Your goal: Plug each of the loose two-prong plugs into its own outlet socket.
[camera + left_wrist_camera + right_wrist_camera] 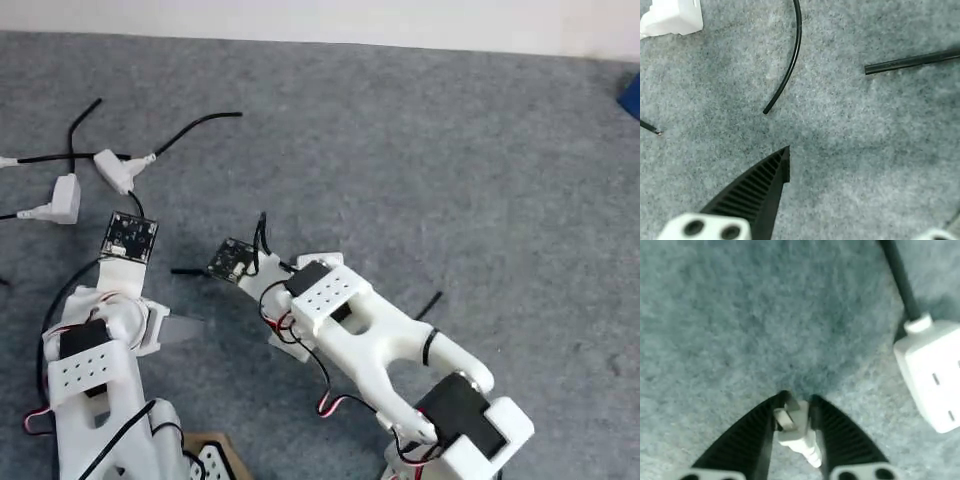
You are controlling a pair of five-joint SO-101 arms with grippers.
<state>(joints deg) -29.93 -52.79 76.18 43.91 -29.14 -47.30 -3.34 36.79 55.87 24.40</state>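
The right gripper (pixel 799 400) pinches a white plug (pixel 797 435) tight between its fingers, over grey carpet (pixel 740 315), near a white socket (pixel 935 375). The left gripper (pixel 862 195) hangs spread wide, holding nothing, near a loose cable (pixel 790 65).

The high view looks steeply down from behind both arms, far enough off to take in a broad stretch of grey tabletop (pixel 450 150). Each wrist camera faces down past its own pincer, the left pincer (pixel 860 192) and the right pincer (pixel 792 410), very near the tabletop. The right wrist view shows one white outlet socket (pixel 932 375), which is not one of the outlet sockets at the left of the high view.
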